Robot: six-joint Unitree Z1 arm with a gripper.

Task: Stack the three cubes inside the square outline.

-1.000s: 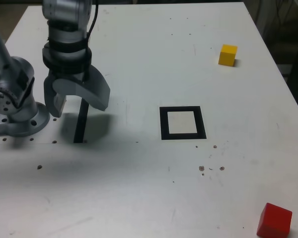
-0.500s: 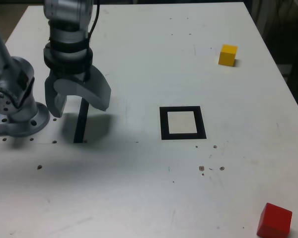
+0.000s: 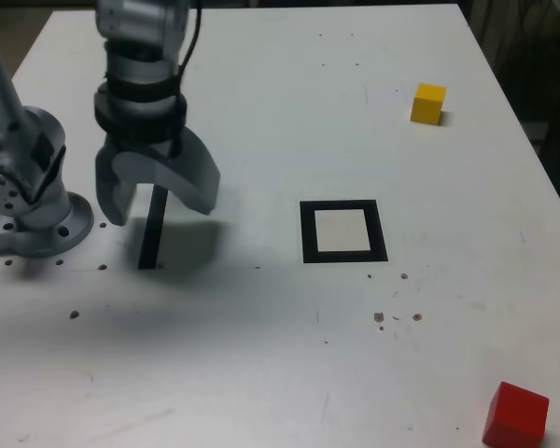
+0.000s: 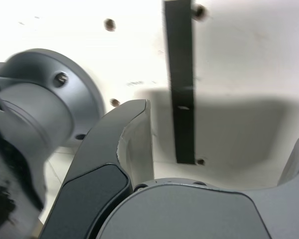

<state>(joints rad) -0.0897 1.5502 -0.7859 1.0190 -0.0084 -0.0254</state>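
Since a second ago the gripper [image 3: 154, 201] has shifted slightly toward the exterior view's right, above the thin black strip [image 3: 151, 229]; nothing else has changed place. The white table [image 3: 261, 355] carries everything. The arm's grey base [image 3: 33, 201] sits just beside the jaws on the exterior view's left. The jaws stand wide apart and hold nothing, pointing down, with the strip showing between them in the wrist view [image 4: 182, 89]. The square outline [image 3: 343, 231] lies flat well to the exterior view's right of the jaws, its pale centre bare. The red cube [image 3: 516, 415] rests far from the jaws near the table's front right corner. The yellow cube [image 3: 428, 104] sits well apart too, beyond the outline toward the far right. The green cube shows in neither view.
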